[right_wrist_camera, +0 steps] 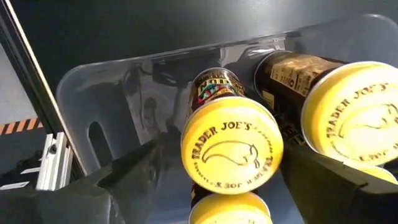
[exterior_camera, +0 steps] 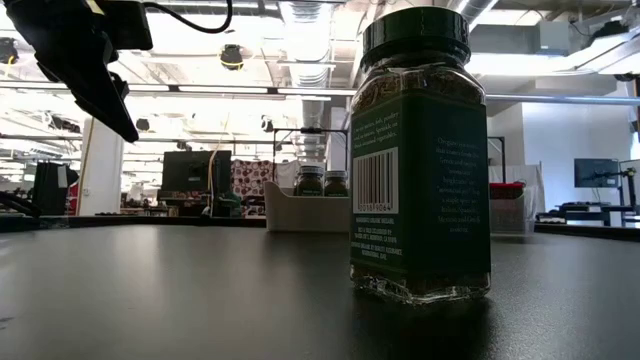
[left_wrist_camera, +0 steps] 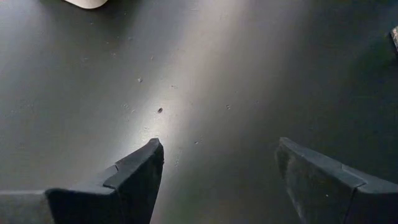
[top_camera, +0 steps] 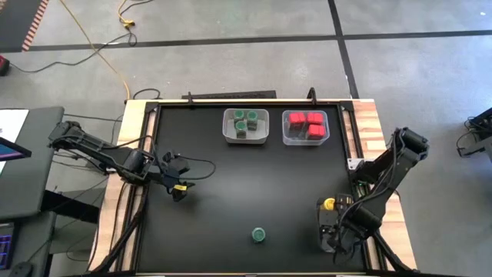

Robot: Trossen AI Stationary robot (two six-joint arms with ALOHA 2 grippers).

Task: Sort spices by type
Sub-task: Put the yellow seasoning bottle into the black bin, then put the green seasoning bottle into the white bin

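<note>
- Right gripper [top_camera: 332, 227] at the lower right of the high view, down in a clear bin [right_wrist_camera: 81, 93]; fingers released and spread to either side of a yellow-lidded jar [right_wrist_camera: 231, 146], gripping nothing.
- Danger on lifting out: catching that lid with a finger, tipping the jar against its neighbour [right_wrist_camera: 357, 121] at the right of the wrist frame, or onto a third yellow lid [right_wrist_camera: 230, 211] at the bottom edge.
- Tight packing there, jars tilted and touching; a nudge to one likely to shift them all.
- Possible snag of a finger on the bin wall at the left of the wrist frame, dragging the light bin toward the table's edge.
- Lone green-lidded jar [top_camera: 259, 235] upright at bottom centre of the high view, large at right of centre in the low view [exterior_camera: 420, 150], well apart from its kind in the green bin [top_camera: 246, 125] at top centre; red boxes in the bin [top_camera: 305, 127] just right of that.
- Tall and narrow, so easy to topple and roll if struck from the side or pinched off-centre.
- Left gripper [top_camera: 177, 185] at mid-left of the high view, hovering open and empty over bare black table [left_wrist_camera: 205, 74].
- Risk of both arms converging on the lone jar and clashing.
</note>
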